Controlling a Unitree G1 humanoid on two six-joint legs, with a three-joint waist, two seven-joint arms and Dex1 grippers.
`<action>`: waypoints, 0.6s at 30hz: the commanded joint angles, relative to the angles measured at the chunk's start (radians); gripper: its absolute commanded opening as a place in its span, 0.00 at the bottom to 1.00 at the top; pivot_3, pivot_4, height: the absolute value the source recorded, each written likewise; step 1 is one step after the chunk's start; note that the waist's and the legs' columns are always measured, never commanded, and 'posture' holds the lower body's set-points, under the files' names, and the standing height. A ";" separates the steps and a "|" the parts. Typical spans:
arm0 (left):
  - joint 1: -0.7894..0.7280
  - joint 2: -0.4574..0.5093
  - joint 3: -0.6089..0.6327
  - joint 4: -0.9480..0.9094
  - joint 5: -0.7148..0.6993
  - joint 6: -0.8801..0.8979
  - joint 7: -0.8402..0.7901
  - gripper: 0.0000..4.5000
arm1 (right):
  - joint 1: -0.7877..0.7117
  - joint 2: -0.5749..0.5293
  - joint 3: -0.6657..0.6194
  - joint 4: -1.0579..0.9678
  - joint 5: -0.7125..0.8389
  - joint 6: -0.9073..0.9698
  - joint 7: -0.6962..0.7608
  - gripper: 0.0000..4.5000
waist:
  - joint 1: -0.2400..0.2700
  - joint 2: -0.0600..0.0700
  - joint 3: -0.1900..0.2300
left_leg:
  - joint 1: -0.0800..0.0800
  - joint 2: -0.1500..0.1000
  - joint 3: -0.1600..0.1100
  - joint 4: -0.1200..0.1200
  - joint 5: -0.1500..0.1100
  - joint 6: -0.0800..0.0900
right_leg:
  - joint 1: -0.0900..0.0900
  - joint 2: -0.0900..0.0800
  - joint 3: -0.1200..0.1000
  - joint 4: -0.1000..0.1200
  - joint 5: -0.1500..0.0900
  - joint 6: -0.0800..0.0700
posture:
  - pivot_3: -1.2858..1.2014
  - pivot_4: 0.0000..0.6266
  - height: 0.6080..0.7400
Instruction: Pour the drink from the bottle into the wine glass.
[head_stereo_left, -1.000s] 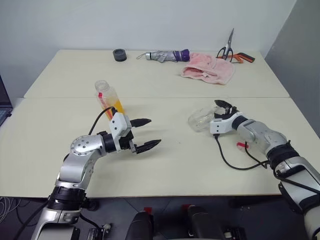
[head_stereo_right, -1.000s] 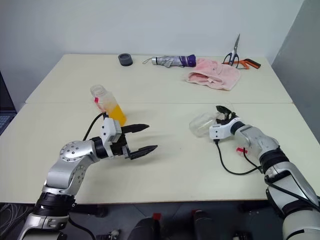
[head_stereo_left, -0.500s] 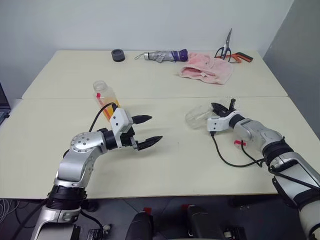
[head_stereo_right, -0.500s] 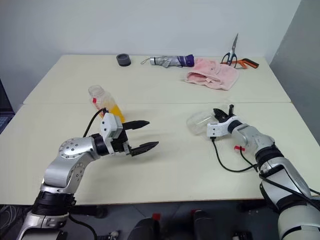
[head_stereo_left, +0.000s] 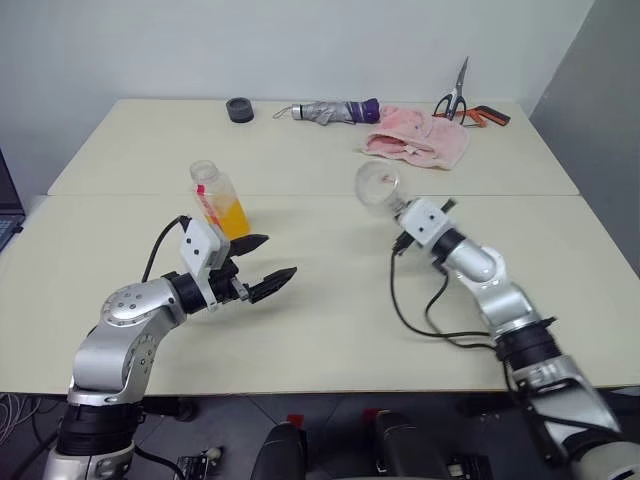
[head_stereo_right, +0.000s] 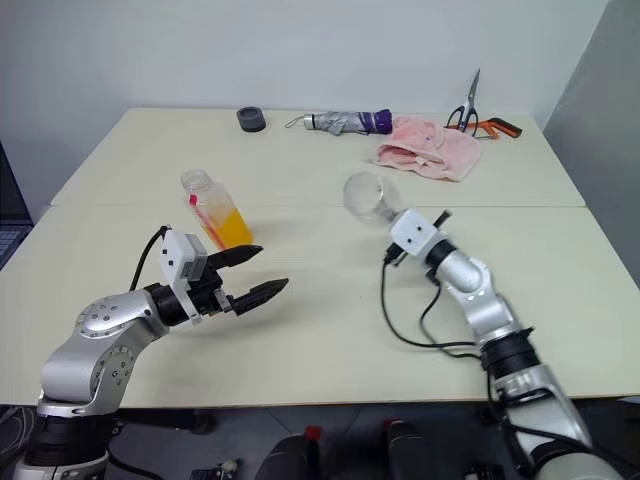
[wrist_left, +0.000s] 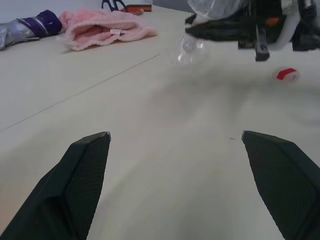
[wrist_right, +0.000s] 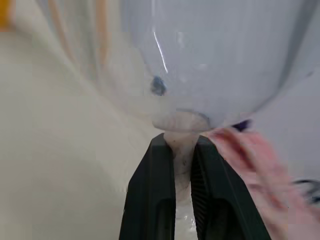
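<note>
Head views — the right hand (head_stereo_right: 400, 222) carries the wine glass (head_stereo_right: 366, 197) off the desk (head_stereo_right: 330, 320), bowl tilted up and toward the bottle's side. The bottle (head_stereo_left: 219, 199) stands upright, uncapped, drink (head_stereo_left: 231, 217) filling its lower part. The left hand (head_stereo_left: 258, 262) hovers just in front of it, fingers spread wide, grasping nothing.

Left wrist view — both fingertips (wrist_left: 85, 170) far apart over bare desk.

Right wrist view — fingers (wrist_right: 155, 195) clenched on the stem just under the bowl. Thin glass: light, slippery, breakable; the stem is a sound hold. The plastic bottle likely gives under pressure — best taken around the body.
</note>
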 joint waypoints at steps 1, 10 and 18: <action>0.008 0.024 0.051 -0.040 -0.010 -0.009 0.019 1.00 | -0.023 0.050 -0.023 -0.048 0.082 0.093 0.051 0.03 | 0.003 0.001 0.000 | 0.000 0.000 0.000 0.000 0.000 0.000 | 0.000 0.000 0.000 0.000 0.000 0.000 | 0.52 0.24 1.00; 0.000 0.054 0.080 -0.046 -0.013 -0.006 0.039 1.00 | -0.152 0.179 -0.027 0.233 0.051 0.017 0.020 0.03 | 0.005 0.000 0.000 | 0.000 -0.002 0.001 0.000 0.000 0.000 | 0.000 0.001 -0.002 -0.001 0.000 0.000 | 0.52 0.24 1.00; -0.020 0.060 0.089 -0.048 -0.020 -0.007 0.050 1.00 | -0.235 0.225 -0.049 0.474 0.042 -0.081 0.037 0.03 | 0.003 0.000 0.000 | 0.000 -0.002 0.001 0.000 0.000 0.000 | -0.001 0.001 -0.002 -0.001 0.000 0.000 | 0.52 0.24 1.00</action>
